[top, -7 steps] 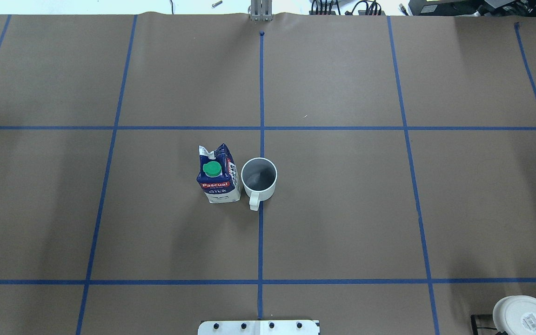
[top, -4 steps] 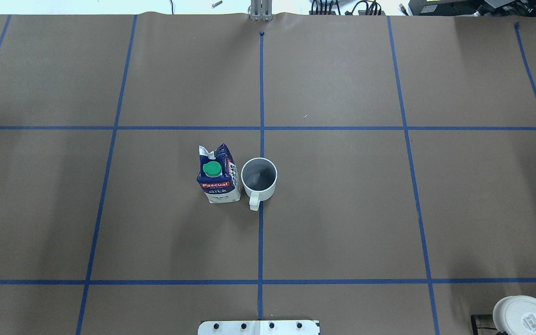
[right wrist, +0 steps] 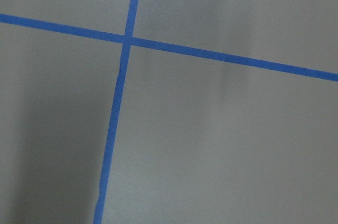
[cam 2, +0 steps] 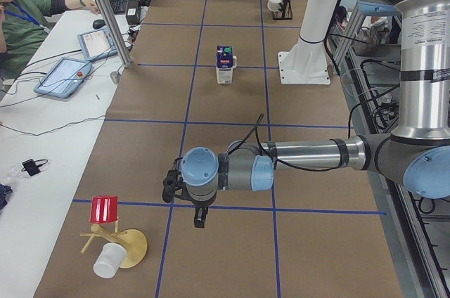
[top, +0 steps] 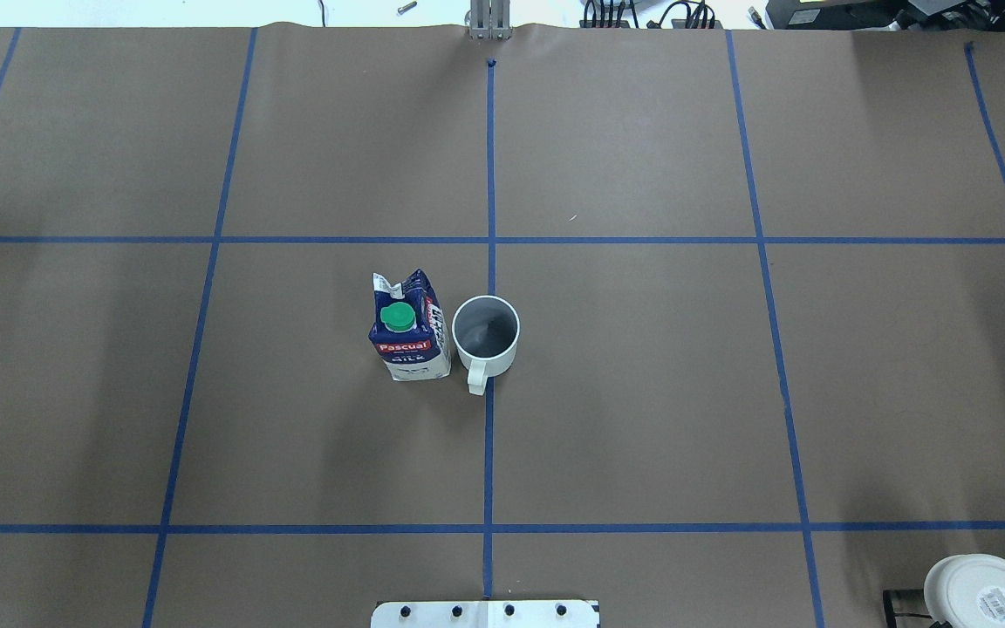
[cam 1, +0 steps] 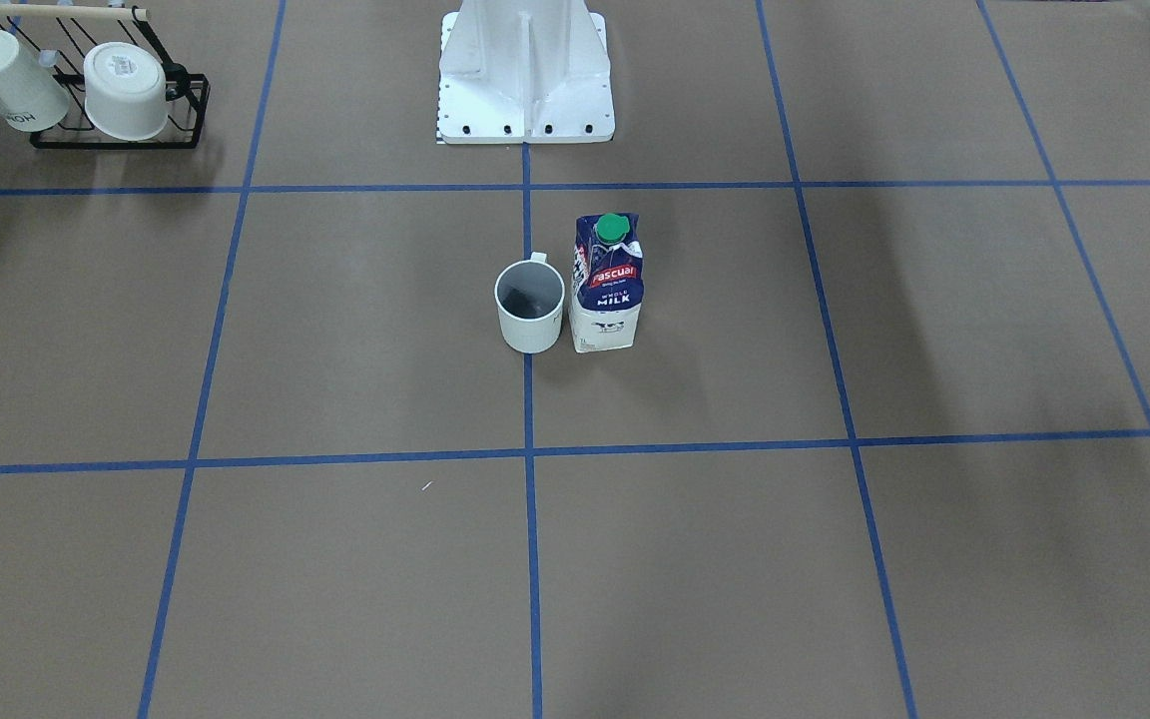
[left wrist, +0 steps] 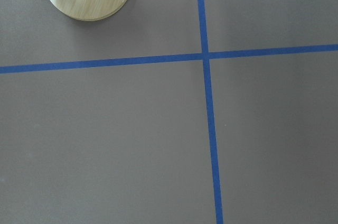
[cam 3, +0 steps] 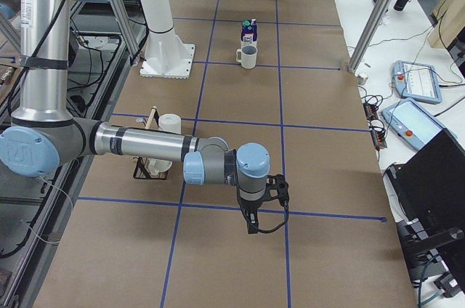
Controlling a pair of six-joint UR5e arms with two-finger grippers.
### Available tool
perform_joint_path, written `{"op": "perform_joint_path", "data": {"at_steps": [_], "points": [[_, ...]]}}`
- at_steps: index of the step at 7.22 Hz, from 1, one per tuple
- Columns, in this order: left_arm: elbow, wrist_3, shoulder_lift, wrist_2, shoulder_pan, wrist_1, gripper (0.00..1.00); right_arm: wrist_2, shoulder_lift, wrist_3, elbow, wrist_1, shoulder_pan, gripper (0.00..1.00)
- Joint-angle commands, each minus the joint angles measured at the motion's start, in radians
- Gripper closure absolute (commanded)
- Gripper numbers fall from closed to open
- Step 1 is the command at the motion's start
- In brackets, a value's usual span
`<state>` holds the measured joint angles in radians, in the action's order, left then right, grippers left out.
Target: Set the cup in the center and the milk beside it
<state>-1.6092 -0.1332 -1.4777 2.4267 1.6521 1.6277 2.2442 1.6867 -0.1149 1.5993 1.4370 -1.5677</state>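
- Brown paper covers the table (top: 642,419), split into a grid by blue tape (top: 489,453).
- The cup (top: 485,336) stands upright in the center (top: 555,384), right on the middle tape line. Its mouth is up and its handle points toward the robot's base (cam 1: 525,70).
- The milk (top: 411,336) stands upright just beside the cup, on the robot's left of it, with its green cap on top. I cannot tell whether the two touch.
- The left gripper (cam 2: 200,221) hangs over a tape line far down the table's left end, well apart from both things. Only the side view shows it, so I cannot tell how its fingers stand.
- The right gripper (cam 3: 252,224) hangs low near a tape line at the table's right end, also well apart. I cannot tell its finger spread either.
- A wooden stand (cam 2: 130,245) stands upright near the left gripper, with a red cup (cam 2: 104,209) and a white cup (cam 2: 107,263) on it.
- A black rack (cam 1: 191,100) with two white cups sits near the right arm's side of the base.
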Motion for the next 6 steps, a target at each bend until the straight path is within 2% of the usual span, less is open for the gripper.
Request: {"op": "perform_joint_path", "data": {"at_steps": [1,6], "points": [[-0.001,0.0,0.004,0.0,0.0,0.001,0.02,0.001,0.002,0.0,0.001,-0.001,0.0,0.0],[-0.003,0.001,0.007,-0.02,0.0,0.001,0.02,0.002,0.002,-0.002,0.001,-0.001,0.0,0.0]]}}
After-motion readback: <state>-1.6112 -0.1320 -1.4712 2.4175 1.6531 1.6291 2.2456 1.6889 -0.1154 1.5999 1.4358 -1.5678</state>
